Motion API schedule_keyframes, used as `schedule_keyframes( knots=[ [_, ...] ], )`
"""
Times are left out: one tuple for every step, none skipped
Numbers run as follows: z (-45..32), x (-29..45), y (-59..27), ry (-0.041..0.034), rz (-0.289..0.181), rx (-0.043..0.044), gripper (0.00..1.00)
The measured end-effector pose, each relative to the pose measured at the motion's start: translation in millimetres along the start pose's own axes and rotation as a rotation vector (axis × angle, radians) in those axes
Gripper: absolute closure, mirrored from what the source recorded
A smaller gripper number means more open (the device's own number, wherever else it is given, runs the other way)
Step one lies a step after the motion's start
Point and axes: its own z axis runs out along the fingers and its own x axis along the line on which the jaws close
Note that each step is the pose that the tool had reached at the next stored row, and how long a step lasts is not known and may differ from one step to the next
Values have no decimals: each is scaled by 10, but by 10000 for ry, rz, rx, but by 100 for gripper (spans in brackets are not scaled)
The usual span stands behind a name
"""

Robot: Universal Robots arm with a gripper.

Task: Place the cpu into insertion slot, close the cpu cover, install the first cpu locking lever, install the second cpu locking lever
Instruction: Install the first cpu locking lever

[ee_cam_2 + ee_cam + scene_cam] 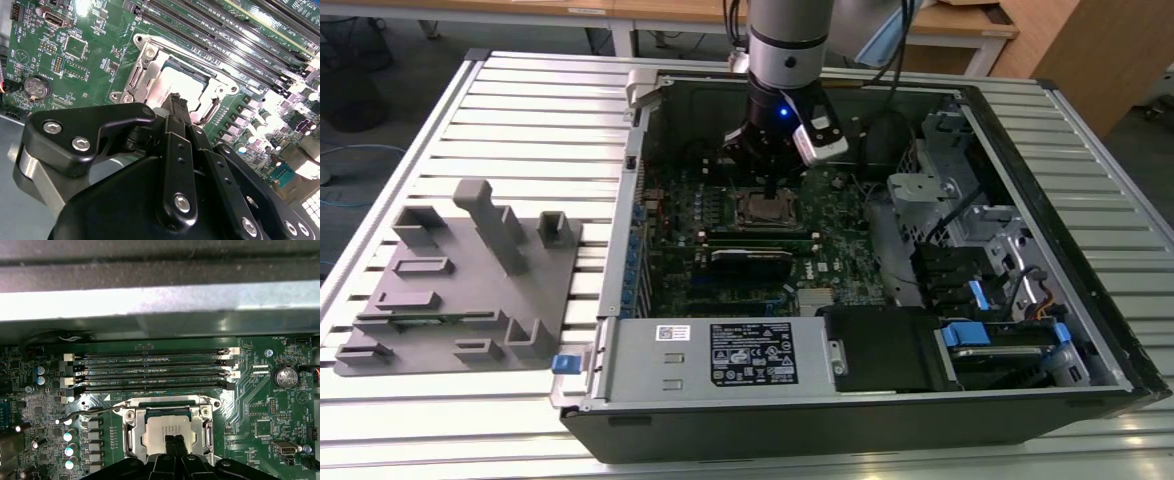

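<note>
Exterior view: a black, open computer case (pixel 854 425) lies on a slatted silver metal surface (pixel 520 100). Inside it, the arm's black gripper (pixel 771 188) points down just above the insertion slot (pixel 767 210), a small square socket with a silver rim on the green motherboard (pixel 847 265). A grey moulded plastic tray (pixel 454 290) rests well apart from the slot, toward the exterior view's left.

Second wrist view: the cpu (pixel 165 85), a flat square chip with a dull silver top, sits in the insertion slot. The cpu cover (pixel 142 62), a thin silver windowed plate, lies flat around it. The gripper (pixel 177 102) is closed, with nothing between its fingertips, over the cpu's edge.

First wrist view: the closed gripper (pixel 175 441) is over the cpu (pixel 167 427). A thin silver wire locking lever (pixel 87 414) juts sideways from the slot's corner. Long black memory slots (pixel 150 371) run just beside the slot.
</note>
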Motion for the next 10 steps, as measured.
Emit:
schedule_keyframes(
  knots=[
    [0,0,0,0,0,-1,89],
    [0,0,0,0,0,0,89],
    [0,0,0,0,0,-1,89],
    [-1,0,0,0,0,-1,89],
    [-3,0,0,1,0,1,89],
    [-6,0,0,2,0,4,89],
    [-7,0,0,1,0,1,89],
    [-7,0,0,0,0,-1,89],
    [-8,0,0,-1,0,0,89],
    [-8,0,0,0,0,0,89]
  ],
)
